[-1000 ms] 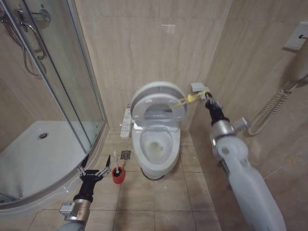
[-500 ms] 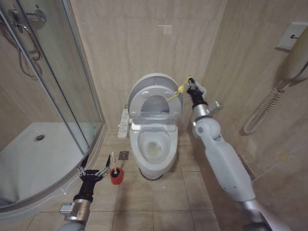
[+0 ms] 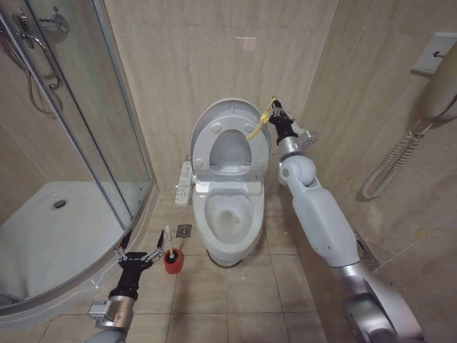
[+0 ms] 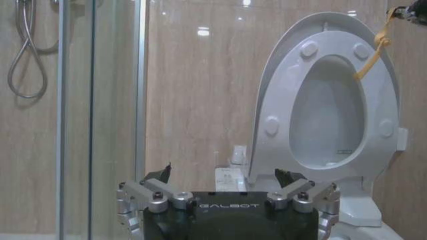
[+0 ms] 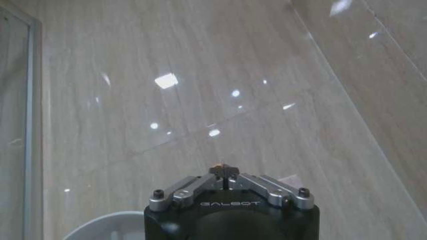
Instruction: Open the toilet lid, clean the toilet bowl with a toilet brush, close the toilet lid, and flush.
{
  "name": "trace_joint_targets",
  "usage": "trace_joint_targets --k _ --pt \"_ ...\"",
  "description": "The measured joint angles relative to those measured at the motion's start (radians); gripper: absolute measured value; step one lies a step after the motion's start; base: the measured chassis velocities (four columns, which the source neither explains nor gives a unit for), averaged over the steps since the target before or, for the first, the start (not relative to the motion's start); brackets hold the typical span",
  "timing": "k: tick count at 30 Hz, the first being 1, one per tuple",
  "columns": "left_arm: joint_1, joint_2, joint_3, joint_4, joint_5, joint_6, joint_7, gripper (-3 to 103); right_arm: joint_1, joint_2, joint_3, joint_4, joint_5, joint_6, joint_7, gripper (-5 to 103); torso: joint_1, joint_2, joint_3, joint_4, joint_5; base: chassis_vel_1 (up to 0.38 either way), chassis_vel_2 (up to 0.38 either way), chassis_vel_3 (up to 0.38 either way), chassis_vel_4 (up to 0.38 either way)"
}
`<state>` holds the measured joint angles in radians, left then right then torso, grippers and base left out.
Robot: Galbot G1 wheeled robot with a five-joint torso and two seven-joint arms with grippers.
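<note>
- While the toilet lid [image 3: 227,114] stands raised against the back wall with the seat [image 3: 230,146] up before it, the toilet bowl [image 3: 228,214] lies uncovered below.
- Right claw [image 3: 272,107]: pinched closed on the yellow tie [image 3: 258,123] at the lid's upper edge, as far as the head view shows.
- Left claw [image 3: 137,255]: fingers spread wide, holding nothing, well above the floor.
- Toilet brush [image 3: 170,241]: upright in its red holder [image 3: 173,261], just beside the left claw.
</note>
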<state>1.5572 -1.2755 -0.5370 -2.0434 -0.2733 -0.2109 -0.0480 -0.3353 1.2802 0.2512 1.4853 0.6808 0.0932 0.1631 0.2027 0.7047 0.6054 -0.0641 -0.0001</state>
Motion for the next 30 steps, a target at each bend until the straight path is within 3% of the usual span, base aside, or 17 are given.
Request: trace_joint_targets --k 13,18,22,30 --pt "0.000 0.000 0.000 0.000 0.000 0.000 0.000 100 -0.023 -0.007 0.006 0.017 -0.022 0.005 0.006 0 0.000 0.000 0.000 0.0004 0.0000 -0.127 0.110 0.132 -0.132" --pt "-0.001 0.000 0.000 0.000 0.000 0.000 0.000 100 -0.058 -0.043 0.021 0.037 -0.084 -0.013 0.007 0 0.001 -0.001 0.001 -0.0003 0.0004 -0.170 0.184 0.188 -0.182" --pt "-0.001 0.000 0.000 0.000 0.000 0.000 0.000 100 -0.047 -0.042 0.025 0.009 -0.124 -0.026 0.027 0 0.001 -0.001 0.000 0.0006 0.0002 -0.065 0.034 -0.009 -0.020" --pt "0.000 0.000 0.000 0.000 0.000 0.000 0.000 100 -0.028 -0.045 0.031 -0.034 -0.257 -0.072 0.056 0 0.000 0.000 0.000 -0.0001 0.0001 0.027 -0.032 -0.031 0.030"
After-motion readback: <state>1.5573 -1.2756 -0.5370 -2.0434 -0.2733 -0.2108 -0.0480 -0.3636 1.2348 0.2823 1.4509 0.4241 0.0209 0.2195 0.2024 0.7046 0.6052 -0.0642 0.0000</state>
